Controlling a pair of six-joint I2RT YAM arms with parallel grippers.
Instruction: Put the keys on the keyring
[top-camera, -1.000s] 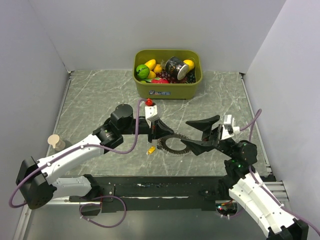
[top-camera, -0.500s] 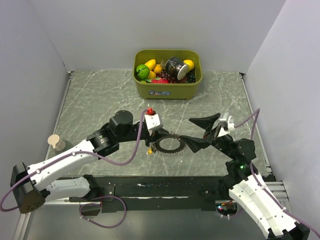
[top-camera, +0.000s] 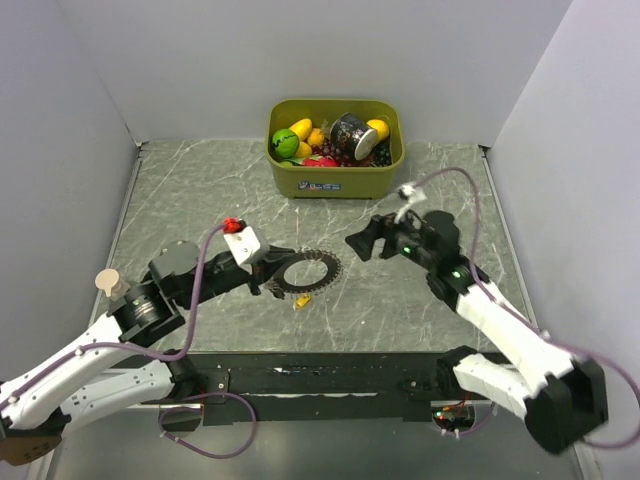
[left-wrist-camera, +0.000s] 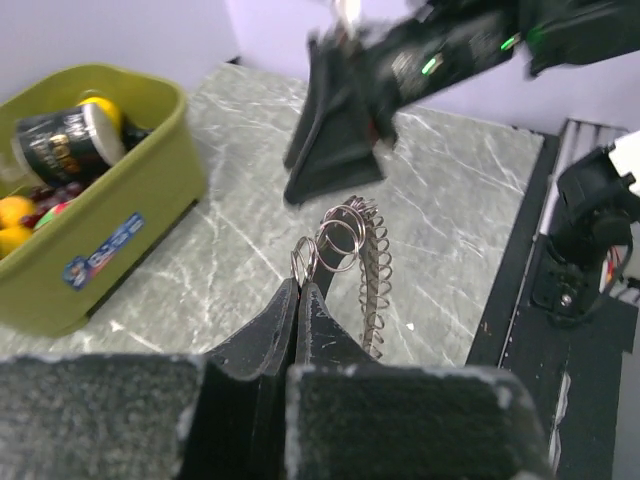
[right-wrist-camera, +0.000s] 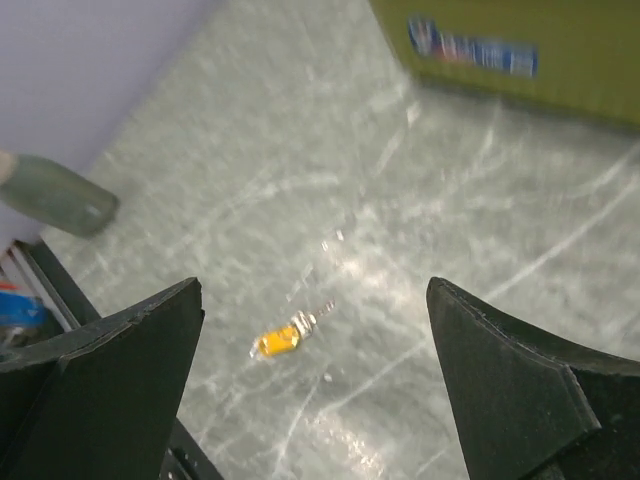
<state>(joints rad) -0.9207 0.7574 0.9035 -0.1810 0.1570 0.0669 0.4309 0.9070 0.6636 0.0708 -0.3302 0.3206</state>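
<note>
**Keyring clamped and held out, one key loose on the bench**

The keyring (left-wrist-camera: 376, 275) is held above the middle of the bench (top-camera: 190, 200), sticking out from the left gripper (left-wrist-camera: 299, 292), whose jaws are pressed together on the small loops at its rim. A yellow-orange key (right-wrist-camera: 278, 342) lies flat just to the near side of it, not touching. The right gripper (top-camera: 362, 243) hangs to the ring's right, fingers spread wide and empty. This looks like the fetching step: the right gripper should next drop over that key, pinch its tag head and carry it to the ring. No other key shows. I cannot tell whether any already hang on the ring, but the ring is held clear of the bench. The right wrist view is blurred.
</note>
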